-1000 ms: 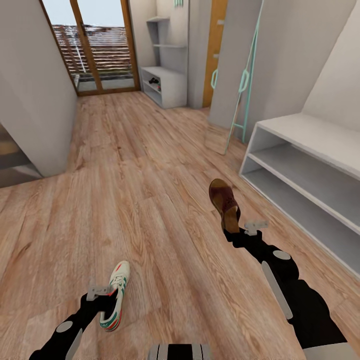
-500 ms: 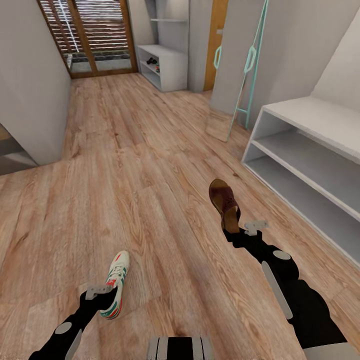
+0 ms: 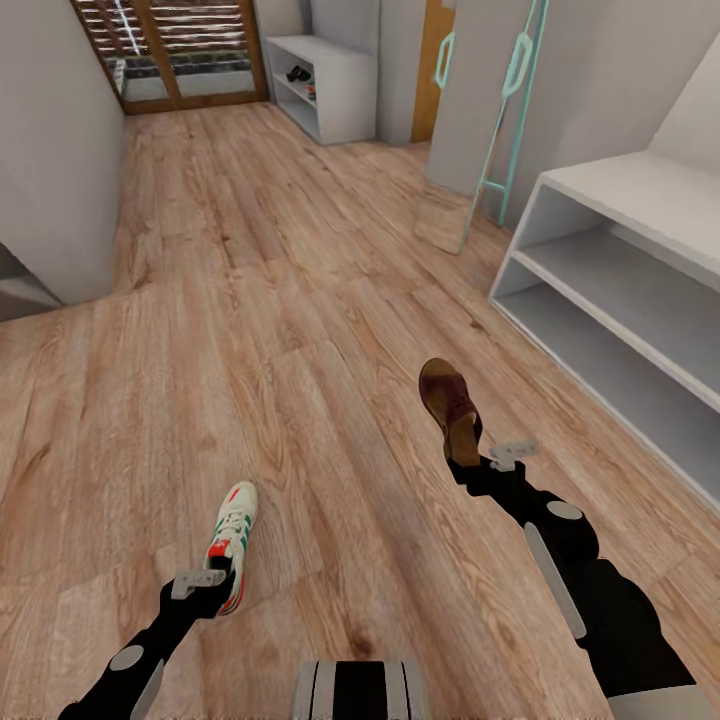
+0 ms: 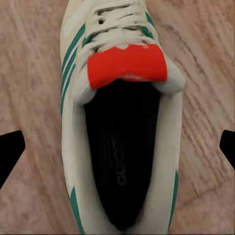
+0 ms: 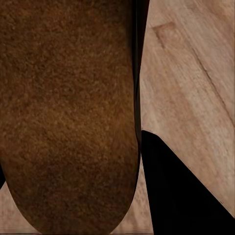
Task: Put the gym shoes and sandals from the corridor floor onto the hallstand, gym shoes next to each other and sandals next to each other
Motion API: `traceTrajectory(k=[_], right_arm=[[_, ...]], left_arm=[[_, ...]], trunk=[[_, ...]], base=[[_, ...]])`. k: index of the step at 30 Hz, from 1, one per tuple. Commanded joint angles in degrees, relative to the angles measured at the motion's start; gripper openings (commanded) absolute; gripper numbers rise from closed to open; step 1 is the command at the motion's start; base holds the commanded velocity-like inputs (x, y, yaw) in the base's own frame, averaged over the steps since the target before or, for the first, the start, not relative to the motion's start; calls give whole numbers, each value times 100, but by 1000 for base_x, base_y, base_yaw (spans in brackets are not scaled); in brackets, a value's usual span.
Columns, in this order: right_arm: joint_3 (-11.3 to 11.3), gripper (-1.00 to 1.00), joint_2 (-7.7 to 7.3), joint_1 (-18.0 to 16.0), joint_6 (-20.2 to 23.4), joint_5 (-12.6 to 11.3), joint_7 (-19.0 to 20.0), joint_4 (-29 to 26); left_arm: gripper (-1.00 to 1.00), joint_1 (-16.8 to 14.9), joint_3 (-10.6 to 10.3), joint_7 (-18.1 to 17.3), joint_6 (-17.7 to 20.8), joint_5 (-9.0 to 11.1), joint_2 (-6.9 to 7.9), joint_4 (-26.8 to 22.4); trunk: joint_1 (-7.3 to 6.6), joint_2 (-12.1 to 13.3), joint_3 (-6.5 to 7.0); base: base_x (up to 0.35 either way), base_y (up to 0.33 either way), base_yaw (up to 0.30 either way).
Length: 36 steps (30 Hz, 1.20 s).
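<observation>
In the head view, the left gripper is open over the heel end of a cream-white lace-up gym shoe with green stripes and red-orange patches; its toe points away from the robot, on the light brown wood-plank corridor floor. The right gripper is clenched on the heel end of a dark brown leather sandal with a tan footbed, which stands tilted up and forward from the black arm. At the right side there is a plain white bench with two open shelf bays. A pale turquoise thin frame leans on the grey wall beside it. At the far end of the corridor stands the pale grey-white hallstand with low open bays; a small dark thing lies in its bay, too small to tell. Next to it is a wooden-framed glass door.

In the left wrist view, the gym shoe lies between two black fingertips at the picture edges; they stand apart from its sides here.

In the right wrist view, the brown footbed of the sandal is very close, with one black finger just beside its edge, above the wooden floor
</observation>
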Motion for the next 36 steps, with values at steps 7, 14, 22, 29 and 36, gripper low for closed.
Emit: traceTrajectory(k=[7,14,22,29,36], right_arm=[[5,-100,-4,-3,34,-61,-20,-6],[5,-100,2,-3,34,-60,-22,-6],[5,-100,3,-3,32,-62,-27,-6],[5,-100,3,-3,31,-62,-28,-6],[5,-100,3,-3,29,-59,-26,1]], left_arm=[[100,-5,46,-36,-25,-58,-8,4],[100,-5,48,-43,-27,-58,-10,5],[100,-5,42,-44,-27,-58,-11,5],[100,-5,42,-44,-27,-64,-11,5],[100,-5,40,-44,-27,-67,-10,5]], trunk=[[17,-11,-222],[17,-11,-274],[27,-17,-371],[40,-23,-483],[45,-26,-527]], base=[[0,0,0],[0,0,0],[0,0,0],[0,0,0],[0,0,0]])
